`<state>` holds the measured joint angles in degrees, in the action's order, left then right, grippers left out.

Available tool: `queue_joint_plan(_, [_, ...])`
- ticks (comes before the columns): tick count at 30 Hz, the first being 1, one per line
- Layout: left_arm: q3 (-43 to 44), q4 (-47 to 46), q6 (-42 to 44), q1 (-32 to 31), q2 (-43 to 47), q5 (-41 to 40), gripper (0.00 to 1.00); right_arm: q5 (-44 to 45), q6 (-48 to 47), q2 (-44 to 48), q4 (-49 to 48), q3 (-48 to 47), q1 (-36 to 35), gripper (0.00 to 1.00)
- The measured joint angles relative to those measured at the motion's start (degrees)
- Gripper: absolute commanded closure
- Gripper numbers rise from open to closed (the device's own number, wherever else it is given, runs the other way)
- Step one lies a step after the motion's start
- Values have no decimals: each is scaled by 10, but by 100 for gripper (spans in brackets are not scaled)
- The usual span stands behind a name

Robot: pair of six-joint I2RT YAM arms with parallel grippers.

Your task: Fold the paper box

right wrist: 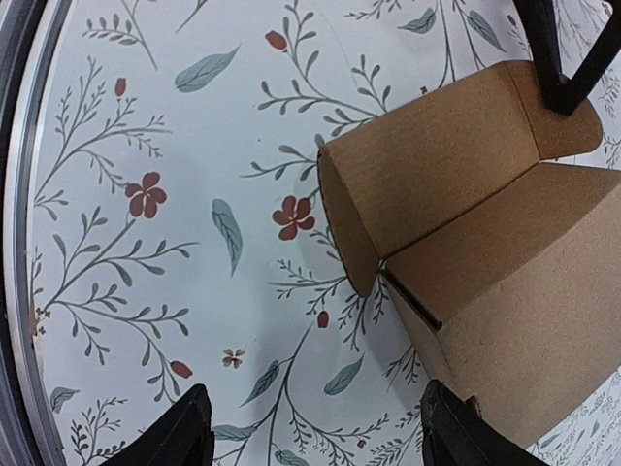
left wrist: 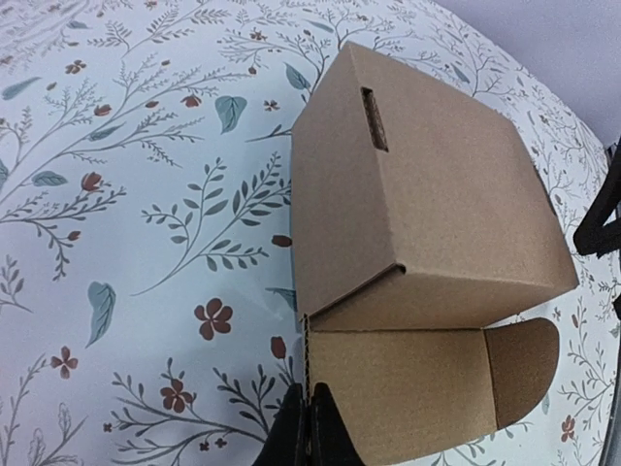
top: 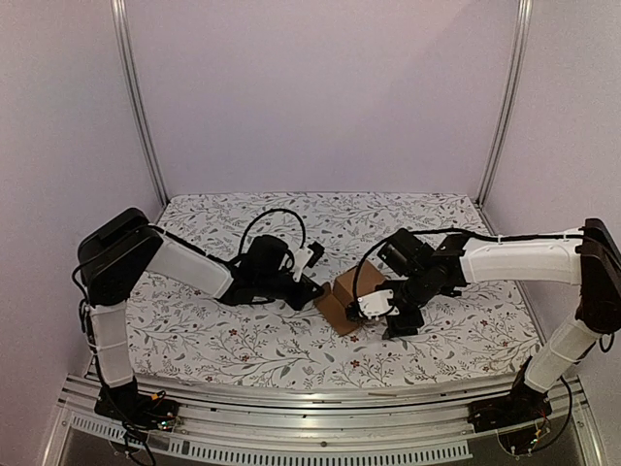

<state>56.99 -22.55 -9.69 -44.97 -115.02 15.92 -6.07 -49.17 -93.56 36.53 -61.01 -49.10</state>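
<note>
The paper box (top: 347, 296) is a small plain brown carton on the flowered cloth between the two arms. Its body is formed and one lid flap (left wrist: 408, 388) stands open, with a rounded tab at its end. My left gripper (left wrist: 312, 432) is shut on the edge of that flap, and it shows in the top view (top: 312, 289) at the box's left side. My right gripper (right wrist: 315, 427) is open and empty just right of the box, one fingertip (right wrist: 456, 432) against the box's lower corner. The box also shows in the right wrist view (right wrist: 485, 243).
The flowered cloth (top: 223, 340) covers the table inside plain lilac walls. Metal posts (top: 136, 97) stand at the back corners. A metal rail (top: 291, 403) runs along the near edge.
</note>
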Motion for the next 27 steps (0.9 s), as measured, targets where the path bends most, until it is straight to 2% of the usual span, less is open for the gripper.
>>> queue_joint_plan(7, [-12, 41, -5, -52, 23, -64, 100, -2, -45, 40, -37, 24, -9, 26])
queue_joint_plan(16, [-17, 84, -47, -96, 42, -138, 100, 13, -82, 40, -73, 53, -73, 22])
queue_joint_plan(27, [-17, 114, -53, -137, 55, -196, 100, 68, -92, 40, -122, 83, -75, 26])
